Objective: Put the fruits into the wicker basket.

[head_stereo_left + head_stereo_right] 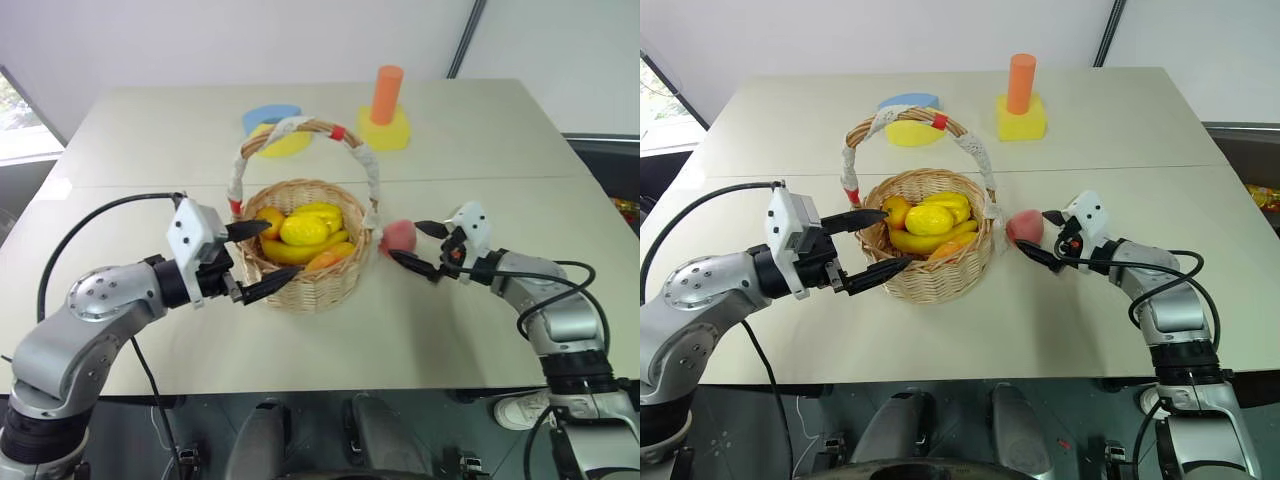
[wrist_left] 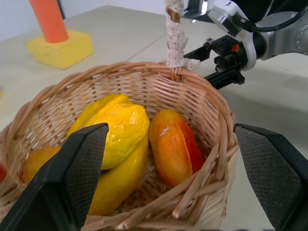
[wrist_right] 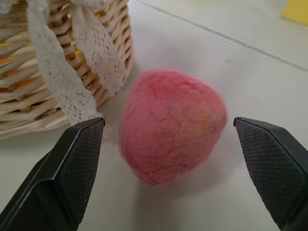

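My left gripper (image 1: 256,261) is sitting closest in, fingers spread wide, nothing in them, straddling the near-left rim of the wicker basket (image 1: 335,285). One finger is reaching over the rim toward the fruit, the other is sitting outside the wall. Can't tell if either is touching the weave.

The basket is standing upright at the table (image 1: 150,140) centre, with its arched handle (image 1: 300,130) carrying white lace and red bands. Inside it a yellow lemon-like fruit (image 1: 302,230) is lying on top of the pile, yellow bananas (image 1: 295,252) under it, an orange-red fruit (image 2: 174,147) against the near wall, and a smaller orange-yellow one (image 1: 270,220) at the left side.

The pink peach (image 3: 171,125) is lying on the table just to the right of the basket, close to the lace ribbon (image 3: 72,86) hanging at the handle's base, outside the basket.

My right gripper (image 1: 418,248) is fully released, pointing at the peach from the right, fingers on either side of it with a gap showing on both sides, so not gripping.

Far side of the table: an orange cylinder (image 1: 386,95) is standing upright on a yellow foam block (image 1: 388,132), and a blue foam piece (image 1: 268,116) is lying on a yellow disc (image 1: 285,145) behind the handle.
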